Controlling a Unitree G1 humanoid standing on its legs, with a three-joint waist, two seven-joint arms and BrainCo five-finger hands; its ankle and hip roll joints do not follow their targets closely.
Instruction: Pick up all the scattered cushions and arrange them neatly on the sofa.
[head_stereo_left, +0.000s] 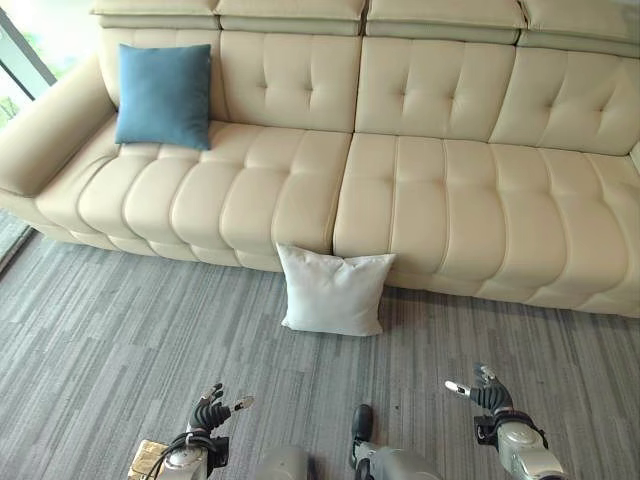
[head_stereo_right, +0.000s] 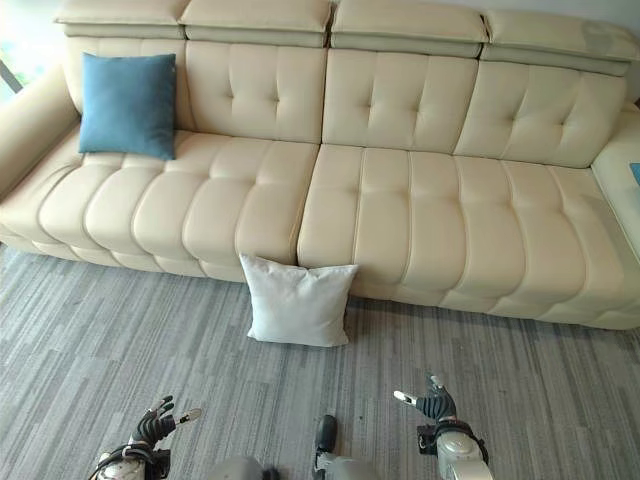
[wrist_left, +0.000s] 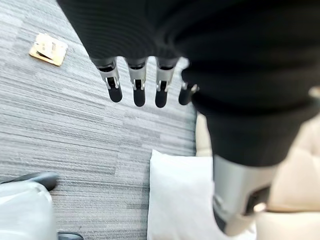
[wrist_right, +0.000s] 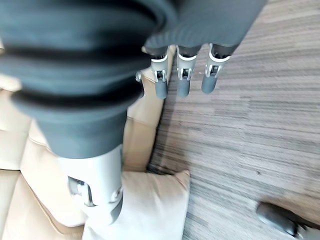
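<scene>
Left hand (head_stereo_left: 210, 408) low in the bottom left of the left eye view, fingers (wrist_left: 136, 87) straight and loose, holding nothing. Right hand (head_stereo_left: 482, 390) low in the bottom right, fingers (wrist_right: 182, 75) straight and loose too, also holding nothing. Both up off the grey carpet floor (head_stereo_left: 120, 330), well apart from each other.

Between the 2 hands and further up the picture: 1 white cushion (head_stereo_left: 333, 290) on the floor, standing up and leaning on the front of the sofa (head_stereo_left: 440, 190), right below the gap between the 2 seat parts. Near both hands but touching neither. Seen past the fingers in both wrist views as well (wrist_left: 180, 195) (wrist_right: 150, 210).

Further out, in the upper left of the picture: 1 blue cushion (head_stereo_left: 164, 95) already up on the sofa seat, standing and leaning on the back rest, just beside the left arm rest. Well apart from the white cushion.

Long cream sofa across the whole top half, with buttons in the back rest and head rests along the top.

Small gold floor plate (head_stereo_left: 148, 460) flat in the carpet at the bottom left, just beside the left hand.
</scene>
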